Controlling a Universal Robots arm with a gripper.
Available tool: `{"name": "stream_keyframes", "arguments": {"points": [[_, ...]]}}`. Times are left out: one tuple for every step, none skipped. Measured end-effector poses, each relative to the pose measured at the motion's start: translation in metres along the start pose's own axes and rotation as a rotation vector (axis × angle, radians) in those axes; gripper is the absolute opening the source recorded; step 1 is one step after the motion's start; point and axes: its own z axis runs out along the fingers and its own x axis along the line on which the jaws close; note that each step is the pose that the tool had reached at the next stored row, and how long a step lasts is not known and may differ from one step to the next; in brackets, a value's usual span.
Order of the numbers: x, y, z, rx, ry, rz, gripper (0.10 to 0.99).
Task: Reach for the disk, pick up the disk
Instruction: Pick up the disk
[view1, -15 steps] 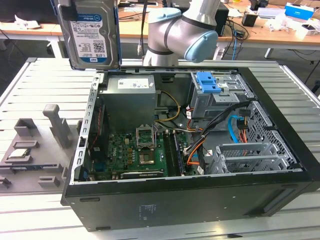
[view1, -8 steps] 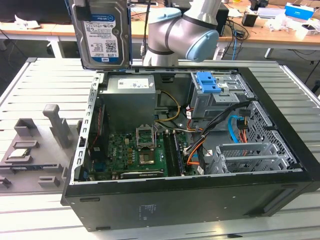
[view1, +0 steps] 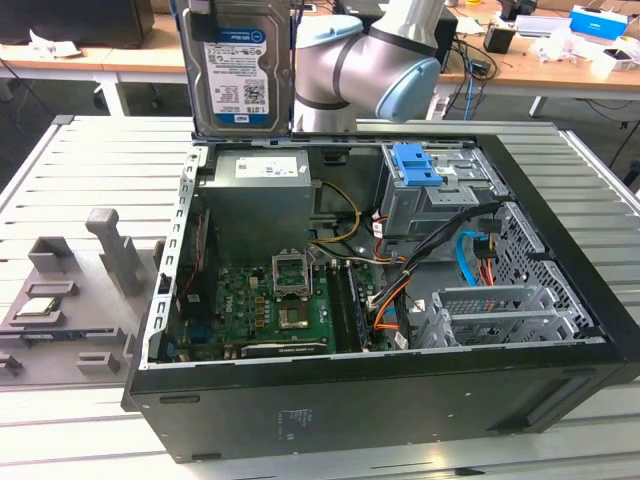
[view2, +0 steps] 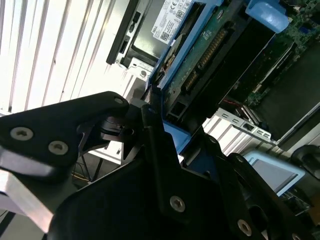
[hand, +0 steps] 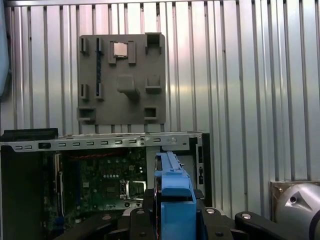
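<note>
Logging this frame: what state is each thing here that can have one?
computer case: lying on its side, open, side panel off.
disk: held upright above the computer case.
gripper: shut on the disk.
blue bracket: seated in its drive bay.

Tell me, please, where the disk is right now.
In the exterior view the disk hangs upright above the power supply of the open computer case, toward that view's left, clamped in the gripper.
</note>
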Motion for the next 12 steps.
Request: {"name": "stream_keyframes", "arguments": {"points": [[-0.0003,-0.003,-0.0001,0.0,0.0,0.0,0.369],[-0.0008,-0.0084,-0.0003,0.0,0.0,0.0,0.369],[-0.0012,-0.0131,-0.0005,0.0,0.0,0.0,0.369],[-0.0014,-0.0156,-0.0006,0.0,-0.0001,0.0,0.369],[-0.0017,-0.0186,-0.0007,0.0,-0.0001,0.0,0.369],[-0.0021,-0.0238,-0.0009,0.0,0.0,0.0,0.369],[-0.0025,-0.0287,-0.0011,0.0,-0.0001,0.0,0.369],[-0.0027,-0.0311,-0.0012,0.0,0.0,0.0,0.369],[-0.0029,-0.0347,-0.0013,0.0,0.0,-0.001,0.369],[-0.0032,-0.0382,-0.0015,0.0,0.0,0.0,0.369],[-0.0033,-0.0407,-0.0016,0.0,0.0,0.0,0.369],[-0.0036,-0.0445,-0.0017,0.0,0.0,0.0,0.369]]}}
